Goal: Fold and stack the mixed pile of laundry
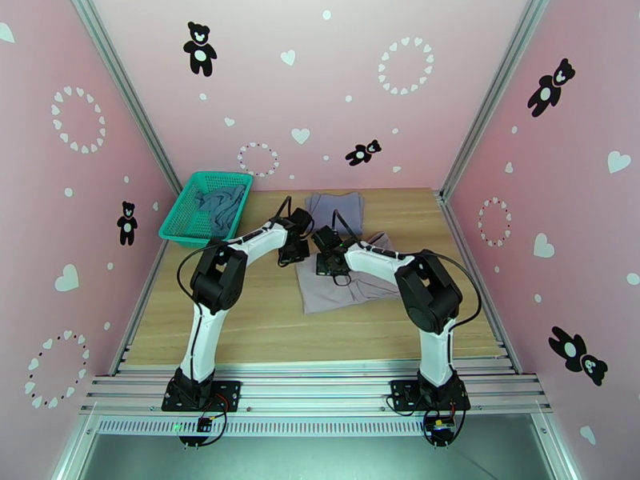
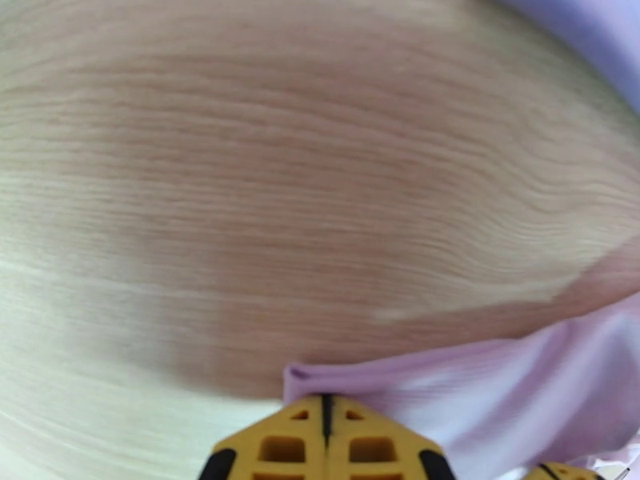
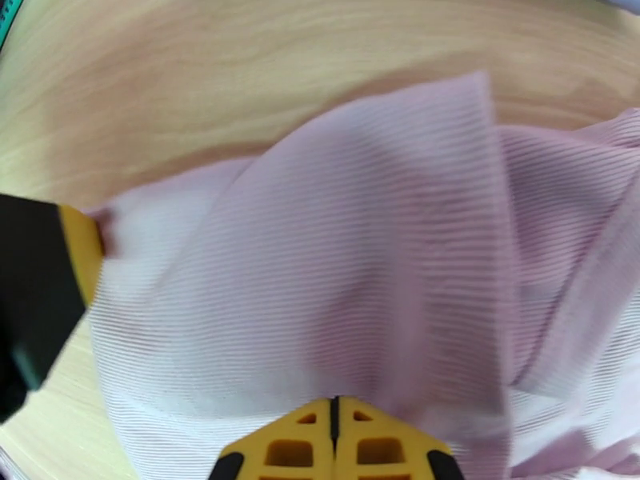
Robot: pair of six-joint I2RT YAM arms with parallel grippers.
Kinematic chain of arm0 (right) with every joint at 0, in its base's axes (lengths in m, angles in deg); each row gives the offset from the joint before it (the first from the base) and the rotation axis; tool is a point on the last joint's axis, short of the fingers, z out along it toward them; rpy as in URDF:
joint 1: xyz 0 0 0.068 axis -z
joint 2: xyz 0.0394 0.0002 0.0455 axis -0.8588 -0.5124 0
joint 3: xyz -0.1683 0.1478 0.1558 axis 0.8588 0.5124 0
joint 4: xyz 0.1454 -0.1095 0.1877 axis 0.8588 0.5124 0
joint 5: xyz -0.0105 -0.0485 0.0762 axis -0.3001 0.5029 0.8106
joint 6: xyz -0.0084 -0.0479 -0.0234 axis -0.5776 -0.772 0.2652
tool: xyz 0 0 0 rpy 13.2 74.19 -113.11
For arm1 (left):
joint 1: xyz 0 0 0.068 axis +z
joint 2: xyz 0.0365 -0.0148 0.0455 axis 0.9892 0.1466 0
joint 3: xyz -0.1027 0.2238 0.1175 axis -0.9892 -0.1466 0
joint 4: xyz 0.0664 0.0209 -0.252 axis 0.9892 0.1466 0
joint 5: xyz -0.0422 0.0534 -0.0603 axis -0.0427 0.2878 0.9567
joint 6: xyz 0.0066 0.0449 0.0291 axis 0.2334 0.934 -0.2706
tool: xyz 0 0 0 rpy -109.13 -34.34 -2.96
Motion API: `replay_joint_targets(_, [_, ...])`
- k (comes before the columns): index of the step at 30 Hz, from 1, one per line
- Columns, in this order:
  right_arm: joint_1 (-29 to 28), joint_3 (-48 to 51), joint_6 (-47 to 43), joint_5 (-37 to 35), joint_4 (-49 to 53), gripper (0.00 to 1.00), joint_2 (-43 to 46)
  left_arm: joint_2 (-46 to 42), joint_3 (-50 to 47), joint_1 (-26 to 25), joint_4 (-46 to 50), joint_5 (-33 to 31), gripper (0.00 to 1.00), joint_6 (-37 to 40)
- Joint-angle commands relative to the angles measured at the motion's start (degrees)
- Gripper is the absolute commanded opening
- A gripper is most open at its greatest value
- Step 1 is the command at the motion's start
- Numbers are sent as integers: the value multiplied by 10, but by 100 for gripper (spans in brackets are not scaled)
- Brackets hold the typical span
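Observation:
A pale mauve-grey garment [image 1: 346, 288] lies spread at the table's middle. Both grippers meet at its far left edge. My left gripper [image 1: 294, 253] is shut on a corner of that cloth [image 2: 496, 386], its yellow fingertips [image 2: 296, 418] pressed together. My right gripper [image 1: 331, 263] is shut and empty just over the same garment [image 3: 360, 258], and the left gripper's yellow finger [image 3: 80, 250] shows beside it. A grey-lavender garment [image 1: 336, 210] lies flat behind them. A dusty teal-blue top [image 1: 220, 203] sits in the basket.
The green mesh basket [image 1: 180, 222] stands at the back left corner of the wooden table [image 1: 256, 322]. Pink walls close in three sides. A metal rail [image 1: 320, 386] runs along the near edge by the arm bases.

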Motion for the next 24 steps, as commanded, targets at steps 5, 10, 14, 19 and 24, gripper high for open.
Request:
replay_joint_targets(5, [4, 20, -19, 2, 37, 0, 25, 19, 2, -1, 12, -38, 5, 11])
replay_joint_targets(10, [-54, 22, -88, -7, 94, 20, 90, 14, 28, 0, 35, -55, 5, 25])
replay_joint_targets(14, [-138, 10, -86, -35, 142, 45, 106, 13, 28, 1, 35, -52, 10, 29])
replay_joint_targets(19, [-198, -29, -48, -49, 162, 45, 46, -7, 23, 3, 26, -36, 45, 29])
replay_joint_targets(24, [-210, -36, -25, -50, 153, 40, 23, -25, 23, 4, 40, -24, 63, 36])
